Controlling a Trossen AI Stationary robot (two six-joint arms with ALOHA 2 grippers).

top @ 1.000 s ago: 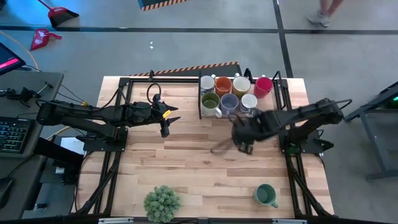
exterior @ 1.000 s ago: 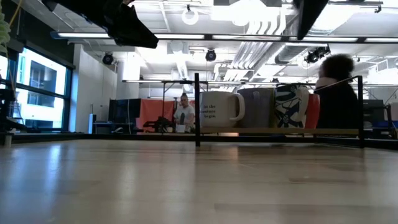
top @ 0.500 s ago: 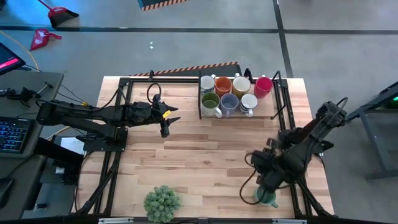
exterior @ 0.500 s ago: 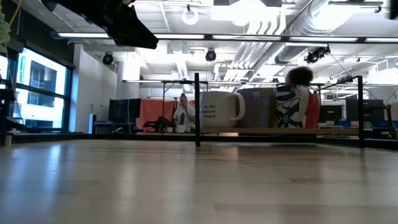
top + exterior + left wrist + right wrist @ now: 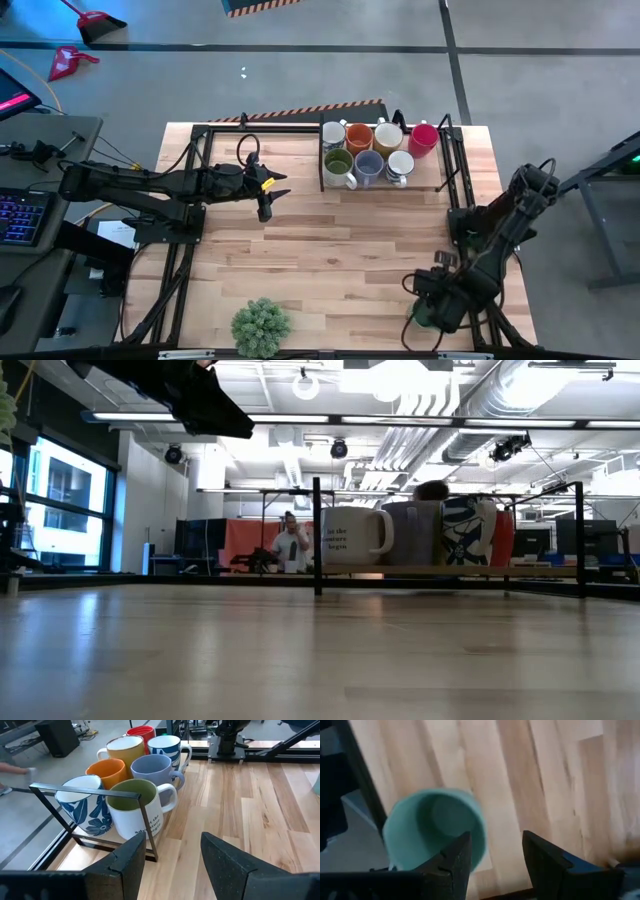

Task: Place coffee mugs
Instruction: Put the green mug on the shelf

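Several coffee mugs [image 5: 370, 150] in mixed colours stand upright, close together, in a black wire rack [image 5: 87, 792] at the table's far edge, right of centre; the low view shows these mugs [image 5: 400, 532] side on. One teal-green mug [image 5: 435, 827] stands upright on the wood near the table's near right corner. My right gripper [image 5: 437, 303] hovers over this mug [image 5: 423, 318], pointing down and open [image 5: 495, 855], the mug just off to one side of its fingers. My left gripper [image 5: 268, 198] waits open [image 5: 175, 855] at mid-table left, facing the rack.
A bushy green potted plant [image 5: 260, 326] stands at the near edge, left of centre. Black frame rails [image 5: 460, 215] run along the table's sides; one rail passes close to the teal mug. Bare wood lies between the rack and the near edge.
My right gripper has swung from just in front of the rack toward the table's near right corner and gone down, turning about its wrist, until it hangs over the teal-green mug. Its fingers have stayed open. No mug has moved.
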